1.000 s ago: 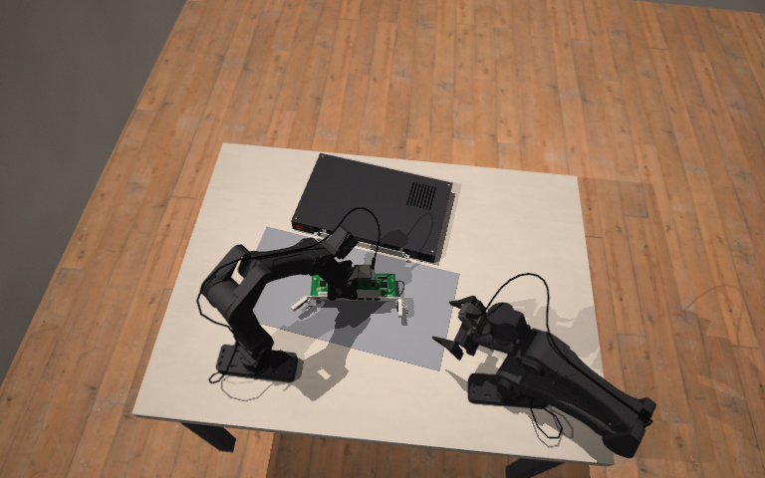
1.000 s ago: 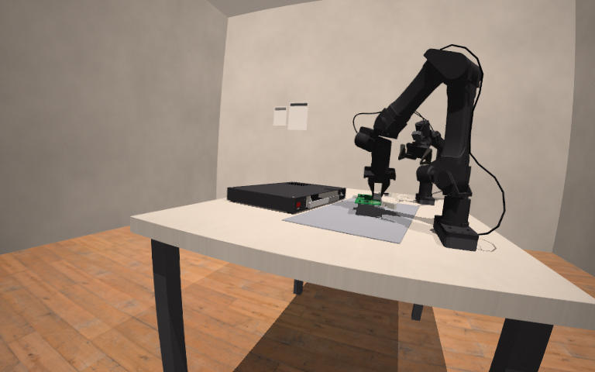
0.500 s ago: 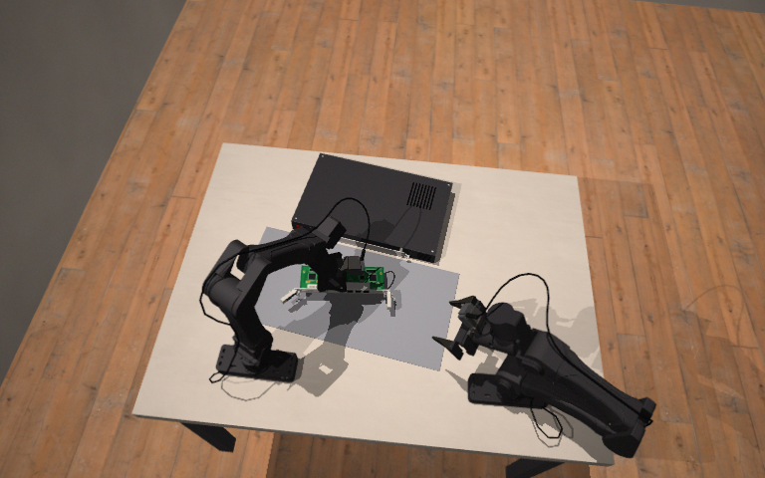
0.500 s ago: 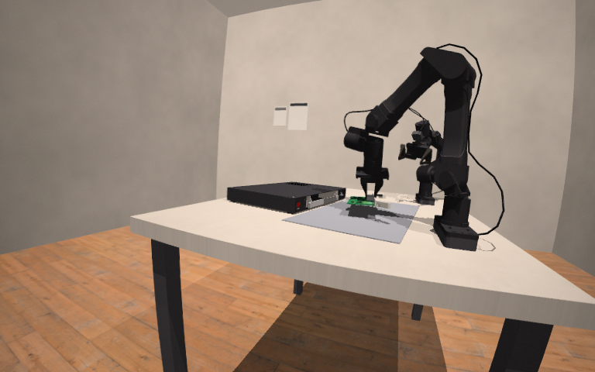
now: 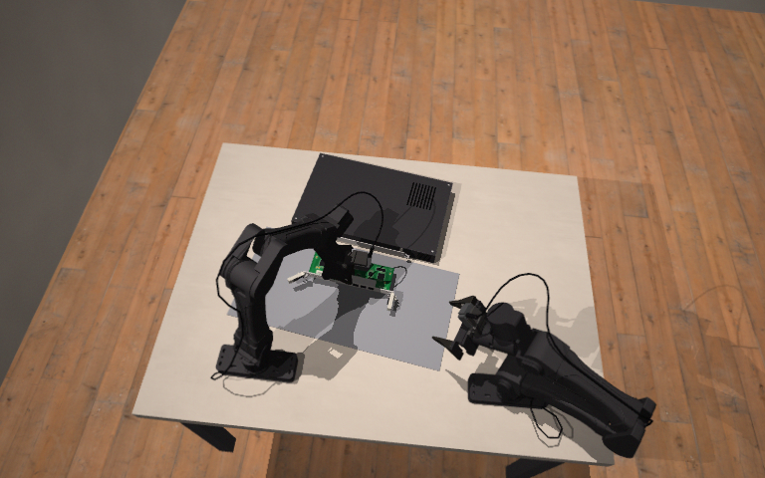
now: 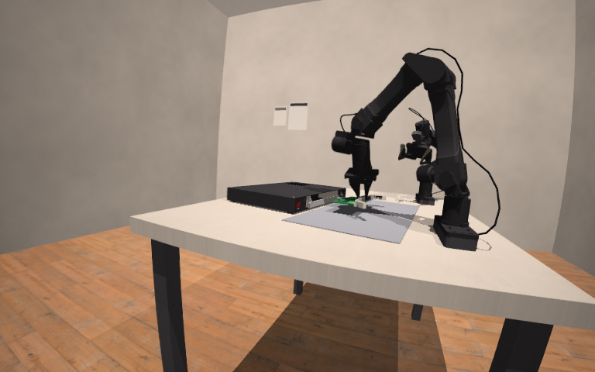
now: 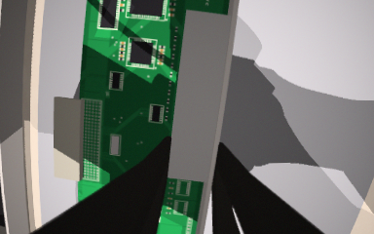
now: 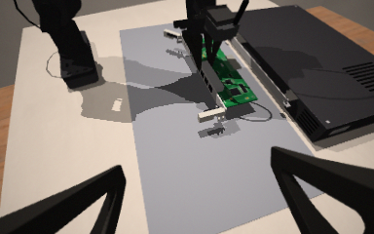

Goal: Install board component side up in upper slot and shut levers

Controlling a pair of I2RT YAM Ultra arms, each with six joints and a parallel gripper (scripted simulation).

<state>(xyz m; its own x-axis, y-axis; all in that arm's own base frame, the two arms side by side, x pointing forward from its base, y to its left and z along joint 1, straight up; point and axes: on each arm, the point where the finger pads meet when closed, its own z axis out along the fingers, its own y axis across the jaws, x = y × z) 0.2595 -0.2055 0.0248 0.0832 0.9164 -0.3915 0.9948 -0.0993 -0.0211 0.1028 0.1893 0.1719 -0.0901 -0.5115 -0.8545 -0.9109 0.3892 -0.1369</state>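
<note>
And there's the board (image 5: 383,277) (image 6: 344,201) (image 7: 131,132) (image 8: 236,91), component side up, hanging above the grey mat (image 5: 405,327) (image 6: 381,228) (image 7: 312,29) (image 8: 175,180), outside the enclosure (image 5: 372,197) (image 6: 263,196) (image 7: 12,73) (image 8: 302,58) and near its slotted front! The left gripper (image 5: 337,270) (image 6: 362,196) (image 7: 193,147) (image 8: 205,68) has it grasped at the panel side. Both pale levers jut from the panel, neither in line with it. Over beside the mat, the right gripper (image 5: 442,320) (image 6: 412,157) (image 8: 195,164) is released, fingers wide, holding nothing.
</note>
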